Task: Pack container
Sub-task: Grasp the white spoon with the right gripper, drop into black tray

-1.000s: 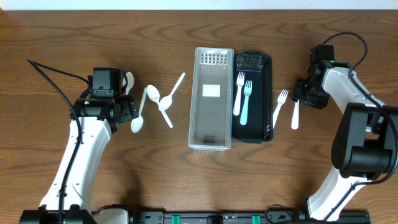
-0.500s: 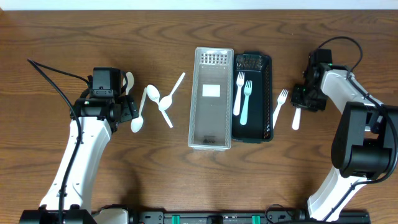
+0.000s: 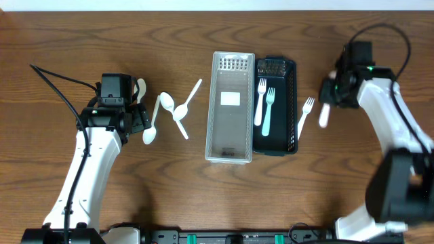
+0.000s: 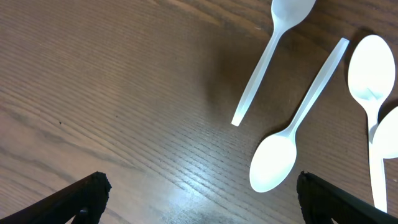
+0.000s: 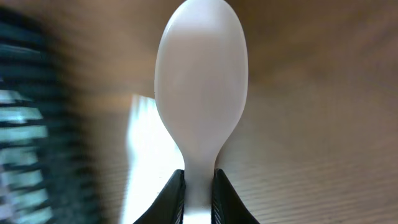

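An open grey container [image 3: 211,102] and a black tray [image 3: 292,102] stand side by side in the middle. One white fork and one light-blue fork lie in the black tray. Another fork [image 3: 306,115] lies on the table right of it. My right gripper [image 3: 329,95] [image 5: 199,182] is shut on a white utensil with a rounded, spoon-like end [image 5: 200,81] [image 3: 324,115], held above the table right of the tray. My left gripper [image 3: 139,116] [image 4: 199,194] is open and empty beside several white spoons [image 3: 150,127] [image 4: 273,169].
A long white utensil [image 3: 193,91] lies between the spoons and the grey container. More spoons show in the left wrist view [image 4: 372,68]. The table's back edge runs along the top of the overhead view.
My right gripper has closed on the white utensil, lifted it off the table and moved toward the back. The left arm has not moved.
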{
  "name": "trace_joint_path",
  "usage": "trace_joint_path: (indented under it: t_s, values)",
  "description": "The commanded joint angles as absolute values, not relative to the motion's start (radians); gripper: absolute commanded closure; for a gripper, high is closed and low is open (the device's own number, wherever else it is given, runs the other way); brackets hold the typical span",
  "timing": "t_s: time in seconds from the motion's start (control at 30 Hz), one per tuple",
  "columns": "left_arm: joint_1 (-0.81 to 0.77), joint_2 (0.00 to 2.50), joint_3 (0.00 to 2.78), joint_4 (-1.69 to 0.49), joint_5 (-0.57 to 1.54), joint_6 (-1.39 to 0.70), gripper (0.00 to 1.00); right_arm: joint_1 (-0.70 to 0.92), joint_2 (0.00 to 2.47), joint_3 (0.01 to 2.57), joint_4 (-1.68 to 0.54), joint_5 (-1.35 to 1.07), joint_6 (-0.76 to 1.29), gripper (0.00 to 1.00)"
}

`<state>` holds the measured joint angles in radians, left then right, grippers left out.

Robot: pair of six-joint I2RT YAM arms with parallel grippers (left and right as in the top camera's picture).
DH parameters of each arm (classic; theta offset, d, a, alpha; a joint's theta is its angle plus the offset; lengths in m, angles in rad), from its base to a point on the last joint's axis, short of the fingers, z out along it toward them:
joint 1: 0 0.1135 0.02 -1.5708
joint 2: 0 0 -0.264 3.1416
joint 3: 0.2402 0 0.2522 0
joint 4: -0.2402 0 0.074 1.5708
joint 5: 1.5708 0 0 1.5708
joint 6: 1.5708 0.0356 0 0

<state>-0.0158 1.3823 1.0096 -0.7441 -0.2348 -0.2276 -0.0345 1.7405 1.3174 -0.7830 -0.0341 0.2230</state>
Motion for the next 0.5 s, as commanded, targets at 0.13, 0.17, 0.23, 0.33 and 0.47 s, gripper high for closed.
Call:
trace_joint_path:
  t_s: [0.13,0.17,0.23,0.33,0.47]
  values:
    - [-0.012,1.385,1.023,-0.747,-0.235,-0.214,0.02,0.178,1.605,1.348,-0.765,-0.125,0.250,0.98]
    - [-0.012,1.385,1.023,-0.747,-0.235,-0.214,0.02,0.204,1.615,1.342,-0.763,-0.113,0.251,0.98]
    - [-0.012,1.385,1.023,-0.747,-0.235,-0.214,0.02,0.256,1.649,1.327,-0.759,-0.068,0.263,0.98]
    - [-0.012,1.385,1.023,-0.747,-0.235,-0.214,0.02,0.315,1.727,1.323,-0.746,-0.003,0.284,0.97]
    - [-0.012,1.385,1.023,-0.747,-0.235,-0.214,0.02,0.352,1.786,1.327,-0.686,-0.023,0.265,0.84]
